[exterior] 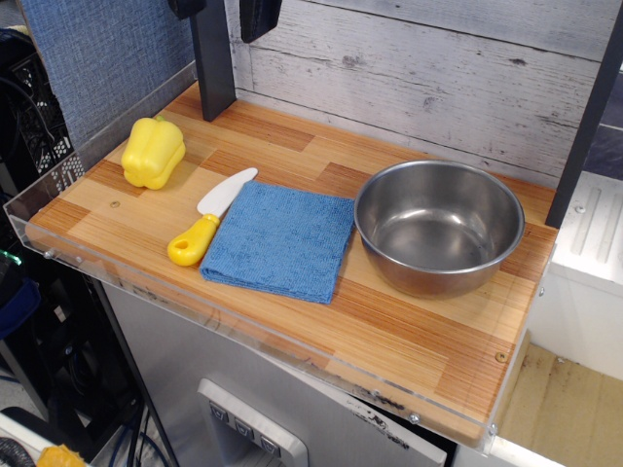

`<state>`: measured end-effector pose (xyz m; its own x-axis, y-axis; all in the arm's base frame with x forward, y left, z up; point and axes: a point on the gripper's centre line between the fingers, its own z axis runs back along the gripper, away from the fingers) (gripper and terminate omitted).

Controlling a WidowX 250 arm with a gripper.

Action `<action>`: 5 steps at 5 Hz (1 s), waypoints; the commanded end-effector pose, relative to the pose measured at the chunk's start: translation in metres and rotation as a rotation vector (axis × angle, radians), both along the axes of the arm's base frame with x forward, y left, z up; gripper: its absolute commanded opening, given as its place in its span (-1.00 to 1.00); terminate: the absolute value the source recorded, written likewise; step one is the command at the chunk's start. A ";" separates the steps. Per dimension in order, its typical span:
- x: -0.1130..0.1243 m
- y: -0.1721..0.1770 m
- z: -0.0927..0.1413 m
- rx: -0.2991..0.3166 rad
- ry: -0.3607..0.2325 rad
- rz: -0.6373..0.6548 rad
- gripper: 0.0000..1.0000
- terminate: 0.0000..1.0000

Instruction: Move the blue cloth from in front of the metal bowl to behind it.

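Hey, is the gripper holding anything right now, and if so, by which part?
Nothing is held. The blue cloth lies flat on the table beside the metal bowl, with no gripper on it.

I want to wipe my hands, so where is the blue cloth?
The flat, square blue terry cloth lies mid-table, just left of the shiny round metal bowl, with the yellow-handled white plastic knife along its left edge.

robot arm: only a dark gripper (259, 17) tip visible at top edge, hanging high above the wooden table (409, 341); finger position not discernible.
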<state>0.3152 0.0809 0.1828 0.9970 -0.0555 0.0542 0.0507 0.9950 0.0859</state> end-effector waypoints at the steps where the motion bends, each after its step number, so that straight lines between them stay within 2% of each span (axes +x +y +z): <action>1: 0.000 0.000 0.000 0.000 0.000 0.000 1.00 -1.00; 3: -0.013 0.024 -0.017 0.049 -0.003 0.058 1.00 -1.00; 4: -0.026 0.035 -0.038 0.045 0.023 0.068 1.00 -1.00; 5: -0.033 0.036 -0.063 -0.023 0.016 0.041 1.00 -1.00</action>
<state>0.2806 0.1137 0.1046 0.9998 -0.0149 -0.0092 0.0153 0.9991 0.0407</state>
